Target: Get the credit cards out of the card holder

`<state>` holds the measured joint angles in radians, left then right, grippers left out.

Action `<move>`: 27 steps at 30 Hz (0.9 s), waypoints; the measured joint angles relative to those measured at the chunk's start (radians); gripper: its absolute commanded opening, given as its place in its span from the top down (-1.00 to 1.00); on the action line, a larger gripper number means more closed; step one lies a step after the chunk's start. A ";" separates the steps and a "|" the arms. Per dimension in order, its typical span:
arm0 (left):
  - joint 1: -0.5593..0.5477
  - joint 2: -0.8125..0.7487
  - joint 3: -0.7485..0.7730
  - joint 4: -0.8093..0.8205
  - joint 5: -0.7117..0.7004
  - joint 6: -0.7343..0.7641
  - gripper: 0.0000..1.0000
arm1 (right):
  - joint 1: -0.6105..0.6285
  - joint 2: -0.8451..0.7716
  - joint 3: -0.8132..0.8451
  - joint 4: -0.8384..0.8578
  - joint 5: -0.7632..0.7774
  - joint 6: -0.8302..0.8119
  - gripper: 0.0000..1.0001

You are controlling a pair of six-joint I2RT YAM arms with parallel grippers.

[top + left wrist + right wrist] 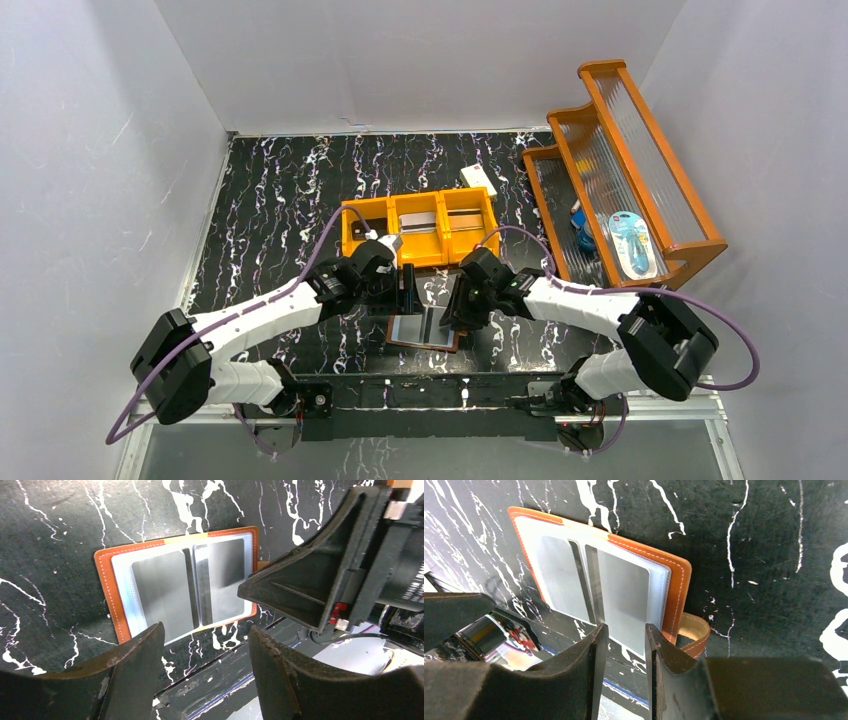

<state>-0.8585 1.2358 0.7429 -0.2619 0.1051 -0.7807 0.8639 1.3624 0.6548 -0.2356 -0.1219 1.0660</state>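
Holder (pixel 116 587) is laid open, cards (pixel 162 595) not yet drawn; left gripper (pixel 206 645) spread empty, right gripper (pixel 625 635) narrowly parted; a card edge must be pinched

Lab booth, white walls (pixel 400 60)

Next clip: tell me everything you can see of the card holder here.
The card holder lies open and flat on the black marbled table, close to the arms' bases. Orange-brown leather with pale stitching frames pale clear sleeves, a grey-silver card in each. A snap tab curls from one edge. The right gripper straddles that side's page; contact is unclear. The left gripper hovers open above.
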 measured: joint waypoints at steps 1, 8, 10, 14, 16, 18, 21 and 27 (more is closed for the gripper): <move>0.000 0.001 0.000 0.005 0.008 0.002 -0.24 | 0.000 0.003 -0.003 0.002 0.000 0.000 0.19; 0.000 0.057 0.002 0.073 0.105 0.029 -0.25 | 0.000 0.022 -0.041 0.021 0.001 0.011 0.29; 0.000 0.094 0.006 0.083 0.130 0.038 -0.25 | -0.001 0.022 -0.048 0.033 0.001 0.022 0.31; 0.000 0.164 0.014 0.102 0.169 0.051 -0.25 | -0.001 0.023 -0.065 0.071 -0.004 0.042 0.36; 0.000 0.195 0.020 0.109 0.175 0.055 -0.25 | -0.001 0.027 -0.070 0.088 -0.008 0.051 0.37; 0.000 0.220 0.021 0.114 0.177 0.056 -0.24 | -0.001 0.032 -0.075 0.106 -0.013 0.060 0.38; 0.000 0.248 0.021 0.123 0.175 0.055 -0.23 | -0.001 0.034 -0.084 0.131 -0.019 0.069 0.38; 0.000 0.259 0.013 0.144 0.156 0.040 -0.22 | -0.006 0.033 -0.097 0.154 -0.029 0.084 0.39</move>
<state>-0.8585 1.4944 0.7559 -0.1177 0.2611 -0.7403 0.8577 1.3956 0.5575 -0.0811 -0.1509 1.1496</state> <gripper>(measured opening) 0.617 0.305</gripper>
